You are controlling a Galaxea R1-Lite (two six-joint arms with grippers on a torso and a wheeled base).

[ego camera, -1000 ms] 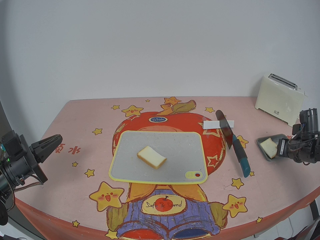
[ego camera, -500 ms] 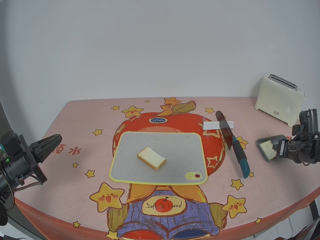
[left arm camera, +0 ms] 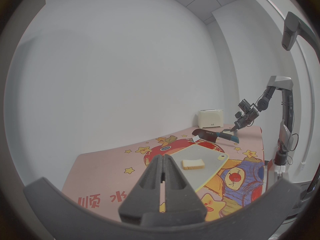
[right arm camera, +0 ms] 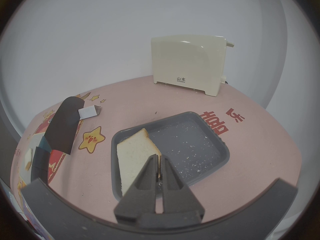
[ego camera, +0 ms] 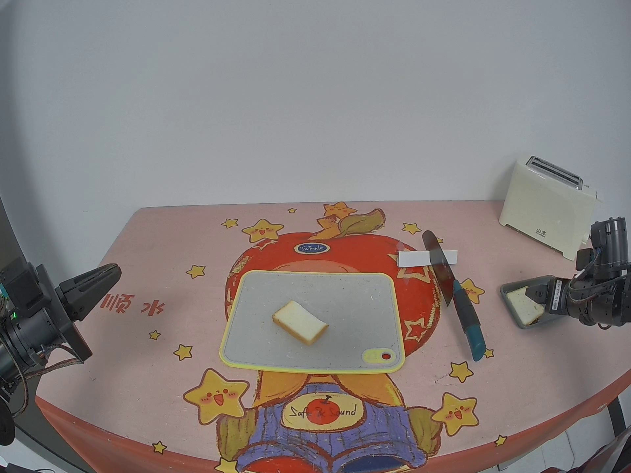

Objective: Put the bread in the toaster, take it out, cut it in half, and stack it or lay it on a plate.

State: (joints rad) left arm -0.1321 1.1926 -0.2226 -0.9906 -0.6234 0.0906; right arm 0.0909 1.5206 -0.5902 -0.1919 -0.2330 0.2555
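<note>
- Bread sits in two places. A pale slice of bread point(ego camera: 524, 305) lies in the dark grey rectangular tray point(ego camera: 507, 292) at the right end of the pink cartoon-printed desk point(ego camera: 164, 264). A small thick piece of bread point(ego camera: 300, 322) rests near the middle of the grey cutting board with a yellow rim point(ego camera: 358, 293).
- Between board and tray lies a knife with a dark blade and teal handle point(ego camera: 455, 293). Its blade points away from the robot and crosses a white paper slip point(ego camera: 413, 258).
- Behind the tray, apart from it, stands the cream toaster point(ego camera: 547, 208).
- The right claw point(ego camera: 531, 291) hovers low over the tray with its tip above the slice's edge. Its fingers are spread wide apart, and it holds nothing.
- The left claw point(ego camera: 116, 272) hangs off the desk's left side, well apart from the board, closed and empty.
- A second ago the right claw was closed; it has since opened wide over the slice. The head camera has also tilted, so the whole scene sits slightly lower. Board, knife and both breads keep their places on the desk.
- The right wrist view adds crumbs scattered over the tray's bare floor and shows the slice filling one side of the tray.
- The left wrist view looks along the desk from the left claw point(left arm camera: 162, 157), with the right arm far off near the knife.
</note>
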